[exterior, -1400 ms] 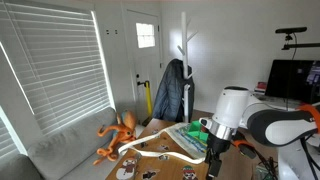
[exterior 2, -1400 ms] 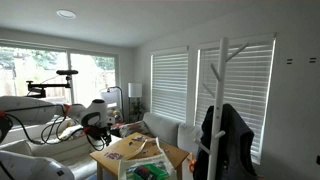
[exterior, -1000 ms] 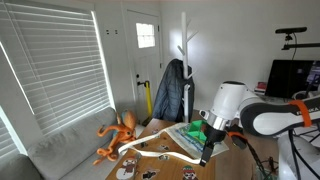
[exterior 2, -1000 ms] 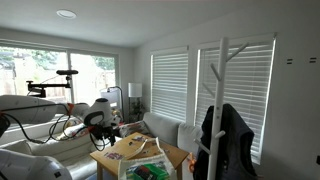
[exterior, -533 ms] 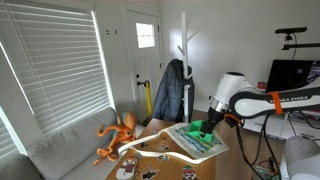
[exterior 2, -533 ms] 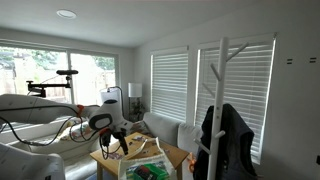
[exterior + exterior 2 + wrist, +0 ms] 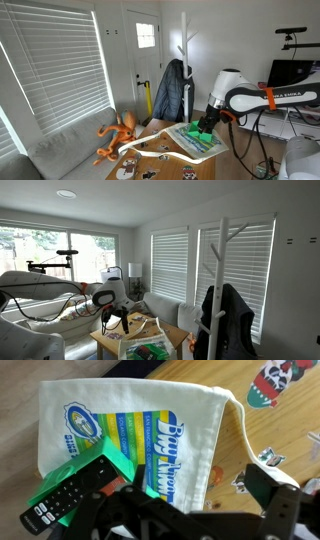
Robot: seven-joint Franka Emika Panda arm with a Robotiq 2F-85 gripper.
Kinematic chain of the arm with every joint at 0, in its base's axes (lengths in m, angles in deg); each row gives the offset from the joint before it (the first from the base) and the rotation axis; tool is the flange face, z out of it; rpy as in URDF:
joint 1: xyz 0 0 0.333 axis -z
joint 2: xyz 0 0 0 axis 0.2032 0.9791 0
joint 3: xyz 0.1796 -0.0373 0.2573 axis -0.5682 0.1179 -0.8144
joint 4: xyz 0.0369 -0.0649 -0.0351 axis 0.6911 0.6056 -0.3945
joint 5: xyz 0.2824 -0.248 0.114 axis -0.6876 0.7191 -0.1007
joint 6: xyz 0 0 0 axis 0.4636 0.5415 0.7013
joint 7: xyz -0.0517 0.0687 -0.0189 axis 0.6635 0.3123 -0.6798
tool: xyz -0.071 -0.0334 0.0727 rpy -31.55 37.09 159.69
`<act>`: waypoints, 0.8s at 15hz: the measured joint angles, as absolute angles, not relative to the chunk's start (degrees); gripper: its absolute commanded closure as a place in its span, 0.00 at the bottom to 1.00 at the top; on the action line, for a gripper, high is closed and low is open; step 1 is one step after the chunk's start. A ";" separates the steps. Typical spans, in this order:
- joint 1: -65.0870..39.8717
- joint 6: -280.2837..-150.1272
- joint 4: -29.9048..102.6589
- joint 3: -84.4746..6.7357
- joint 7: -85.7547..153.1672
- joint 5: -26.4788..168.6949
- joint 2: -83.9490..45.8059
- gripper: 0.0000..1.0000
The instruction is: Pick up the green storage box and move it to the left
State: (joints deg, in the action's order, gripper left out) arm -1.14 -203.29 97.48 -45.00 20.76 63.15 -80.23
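The green storage box [image 7: 103,461] lies at the lower left of the wrist view, partly on a white printed cloth bag [image 7: 190,430]. A black remote control [image 7: 72,492] lies on top of the box. My gripper [image 7: 195,510] is open and empty, with its dark fingers [image 7: 272,498] coming in from the bottom, just right of the box and over the bag. In an exterior view the gripper [image 7: 207,122] hangs right above the small green box [image 7: 202,129] on the table. In an exterior view the gripper [image 7: 122,321] hovers over the table; the box shows at the bottom there.
The wooden table [image 7: 215,480] carries stickers [image 7: 277,382], a white curved strap [image 7: 160,152] and the bag. An orange plush toy [image 7: 118,135] sits at its far corner by a grey sofa [image 7: 60,150]. A coat rack with a dark jacket [image 7: 172,90] stands behind.
The arm swung from the table's near edge across to the far side and rose slightly. The gripper now hangs over the green box. The box has not moved.
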 measured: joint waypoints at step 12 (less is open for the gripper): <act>8.61 -204.49 78.57 -46.53 -9.03 77.28 -55.77 0.00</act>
State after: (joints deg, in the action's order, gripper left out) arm 8.61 -204.49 78.57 -46.53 -9.03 77.28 -55.77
